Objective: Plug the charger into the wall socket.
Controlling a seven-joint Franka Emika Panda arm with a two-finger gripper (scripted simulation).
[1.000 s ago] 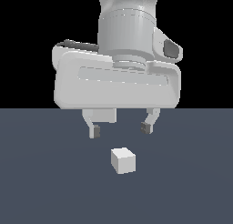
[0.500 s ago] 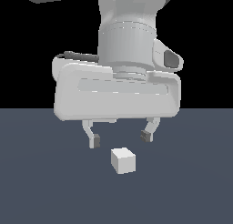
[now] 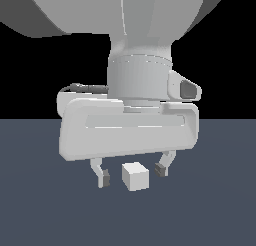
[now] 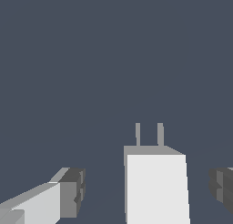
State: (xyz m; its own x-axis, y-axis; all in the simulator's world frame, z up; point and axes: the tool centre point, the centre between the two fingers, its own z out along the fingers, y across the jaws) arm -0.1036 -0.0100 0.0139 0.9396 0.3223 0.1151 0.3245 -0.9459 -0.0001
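The charger [image 3: 135, 176] is a small plain white-grey cube resting on the dark blue-grey floor. In the wrist view the charger [image 4: 157, 184] shows two thin prongs pointing away from the camera. My gripper [image 3: 133, 175] is open and has come down around the cube, one finger [image 3: 102, 177] on the exterior view's left of it and the other on its right. A gap shows on each side, so neither pad touches it. The wall socket is out of view.
The dark blue-grey floor [image 3: 220, 205] spreads flat on all sides. The wide white hand body [image 3: 127, 132] hangs just above the cube and hides what lies behind it.
The hand has dropped straight down. Its fingers went from hovering above the cube to straddling it. The cube has not moved.
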